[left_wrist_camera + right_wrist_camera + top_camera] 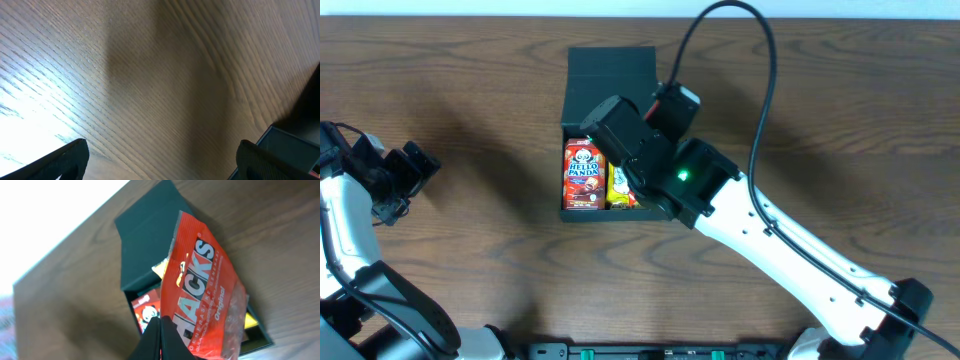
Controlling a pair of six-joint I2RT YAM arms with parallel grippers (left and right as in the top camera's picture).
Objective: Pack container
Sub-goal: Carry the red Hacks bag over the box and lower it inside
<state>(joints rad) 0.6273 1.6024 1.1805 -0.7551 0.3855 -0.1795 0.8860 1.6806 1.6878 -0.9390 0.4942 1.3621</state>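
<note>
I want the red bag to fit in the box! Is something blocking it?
Nothing covers the container: its lid lies open. The right end effector holds the Hacks bag above it. But a Hello Panda box and a yellow packet already lie inside, so the bag would likely land partly on them.

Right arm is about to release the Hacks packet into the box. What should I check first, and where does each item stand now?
1. Grip: right gripper shut on the Hacks packet: ok.
2. Lid: container flap open: ok.
3. Position: the packet hangs over the container's opening: ok.
4. Free room beside the Hello Panda box and the yellow packet: cannot tell, the arm hides that side.
5. Clearance: left gripper open, off to the side over bare wood: ok.
</note>
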